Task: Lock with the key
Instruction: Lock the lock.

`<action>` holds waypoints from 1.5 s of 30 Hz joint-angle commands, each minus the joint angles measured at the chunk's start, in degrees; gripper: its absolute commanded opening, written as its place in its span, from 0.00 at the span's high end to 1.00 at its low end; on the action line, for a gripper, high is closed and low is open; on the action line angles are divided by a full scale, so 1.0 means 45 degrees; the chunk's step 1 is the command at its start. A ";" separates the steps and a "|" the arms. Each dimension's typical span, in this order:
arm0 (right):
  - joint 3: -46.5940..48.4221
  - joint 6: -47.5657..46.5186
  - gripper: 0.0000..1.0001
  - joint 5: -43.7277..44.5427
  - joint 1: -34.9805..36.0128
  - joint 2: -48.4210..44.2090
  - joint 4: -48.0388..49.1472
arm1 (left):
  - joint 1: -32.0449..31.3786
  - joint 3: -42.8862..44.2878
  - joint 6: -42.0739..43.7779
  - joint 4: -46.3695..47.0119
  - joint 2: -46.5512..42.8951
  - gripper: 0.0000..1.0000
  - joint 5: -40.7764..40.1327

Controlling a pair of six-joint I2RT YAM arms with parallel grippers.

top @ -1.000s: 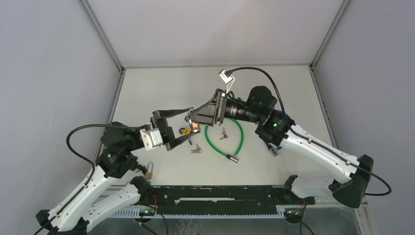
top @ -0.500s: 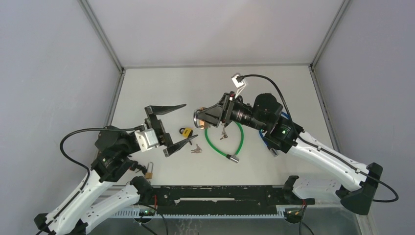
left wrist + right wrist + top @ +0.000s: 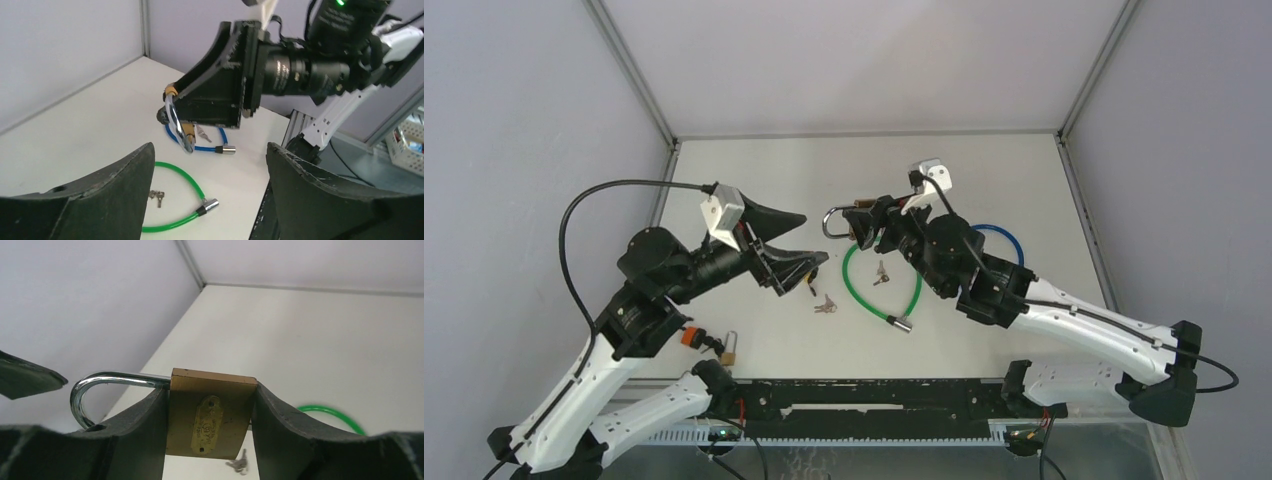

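Above the table (image 3: 754, 170), my right gripper (image 3: 209, 402) clamps the padlock (image 3: 210, 427) and my left gripper (image 3: 812, 238) gapes empty; a shallow pinch could skid the flat keys (image 3: 825, 304) away.

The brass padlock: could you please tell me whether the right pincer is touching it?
Touching. The right wrist view shows the brass padlock pressed between both fingers of the right pincer, with no gap on either side.
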 commanded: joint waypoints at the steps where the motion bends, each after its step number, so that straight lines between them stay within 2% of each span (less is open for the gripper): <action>1: 0.0428 -0.2012 1.00 0.1957 0.0727 -0.0023 0.2391 | 0.0035 0.1186 -0.1520 -0.1031 0.0534 0.18 -0.1091; 7: 0.0640 -0.2780 1.00 0.2444 0.1399 0.0159 0.2729 | 0.0032 0.1392 -0.1953 -0.1743 0.1470 0.35 -0.1761; 8: 0.0649 -0.2874 1.00 0.2482 0.1457 0.0160 0.2785 | 0.0032 0.1281 -0.2010 -0.1594 0.1488 0.40 -0.1803; 12: 0.0647 -0.3086 1.00 0.2569 0.1677 0.0149 0.2846 | 0.0018 0.1113 -0.1971 -0.1088 0.1471 0.68 -0.1829; 13: 0.0645 -0.3106 1.00 0.2541 0.1721 0.0173 0.2861 | 0.0033 0.1071 -0.1929 -0.0977 0.1488 0.72 -0.1709; 22: 0.0640 -0.3325 1.00 0.2483 0.1820 0.0432 0.3125 | 0.0034 0.0389 -0.1993 -0.0243 0.1451 0.91 -0.0816; 24: 0.0649 -0.3458 1.00 0.2534 0.1849 0.0487 0.3207 | 0.0032 0.0337 -0.2118 -0.0150 0.1490 0.99 -0.0561; 29: 0.0640 -0.3755 0.99 0.1806 0.1808 0.0334 0.2957 | 0.0017 0.0309 -0.1724 0.0085 0.1271 1.00 -0.0613; 32: 0.0639 -0.4346 0.53 0.0331 0.1622 0.0066 0.2342 | 0.0054 0.0468 -0.0605 0.0132 0.1062 1.00 -0.0215; 35: 0.0565 -0.4759 0.22 -0.1111 0.1201 -0.0331 0.1276 | 0.0054 0.0664 0.0253 -0.0020 0.0878 1.00 0.0126; 36: 0.0446 -0.4758 0.08 -0.1876 0.0965 -0.0558 0.0912 | 0.0045 0.0741 0.0455 -0.0148 0.0847 1.00 0.0205; 37: 0.0207 -0.4757 0.01 -0.2639 0.0665 -0.0824 0.0537 | 0.0053 0.0792 0.0710 -0.0308 0.0829 1.00 0.0232; 41: -0.1020 -0.4705 0.01 -0.6932 -0.0870 -0.2292 0.0048 | 0.0052 0.0601 0.1899 -0.1278 0.0665 1.00 0.0278; 45: -0.2715 -0.5146 0.01 -1.0933 -0.2671 -0.3459 -0.0169 | 0.0035 0.0299 0.5007 -0.3369 0.0788 1.00 0.0520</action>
